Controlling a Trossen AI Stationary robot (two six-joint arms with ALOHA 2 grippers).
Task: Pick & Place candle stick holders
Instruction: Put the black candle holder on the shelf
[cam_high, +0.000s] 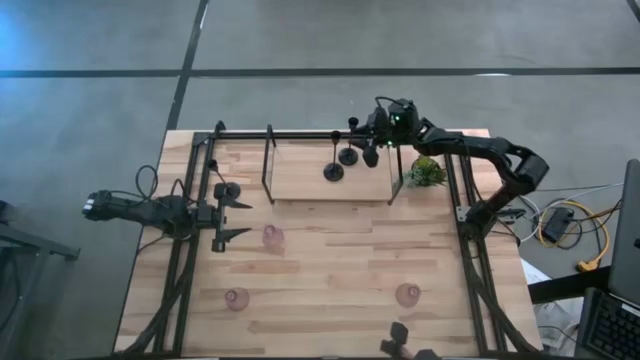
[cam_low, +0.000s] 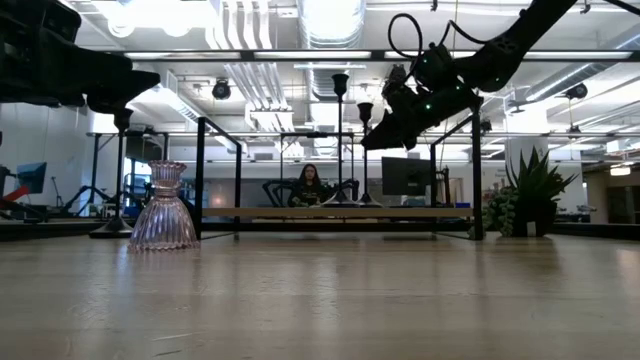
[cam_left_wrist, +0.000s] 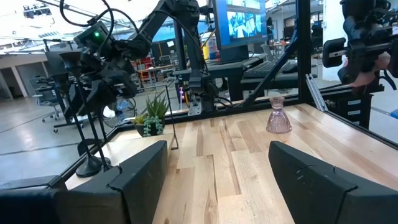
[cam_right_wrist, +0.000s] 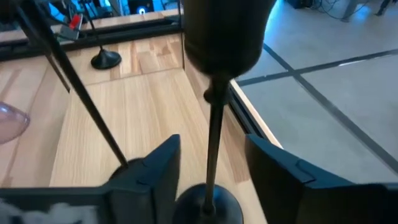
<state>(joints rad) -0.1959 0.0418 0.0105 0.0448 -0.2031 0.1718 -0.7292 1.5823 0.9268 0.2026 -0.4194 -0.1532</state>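
The left gripper waits with jaws spread beside a pink glass holder, fragile and slippery. At the tabletop's far edge, the right gripper straddles a black candlestick holder, jaws released; its thin, top-heavy stem seems the best hold.

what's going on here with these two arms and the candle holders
The right gripper is up at the raised shelf at the back of the table, fingers open around the stem of a black candle stick holder standing there. A second black holder stands on the shelf beside it, a third by the left edge. Three pink glass holders are scattered on the table. The left gripper waits open at the left side.
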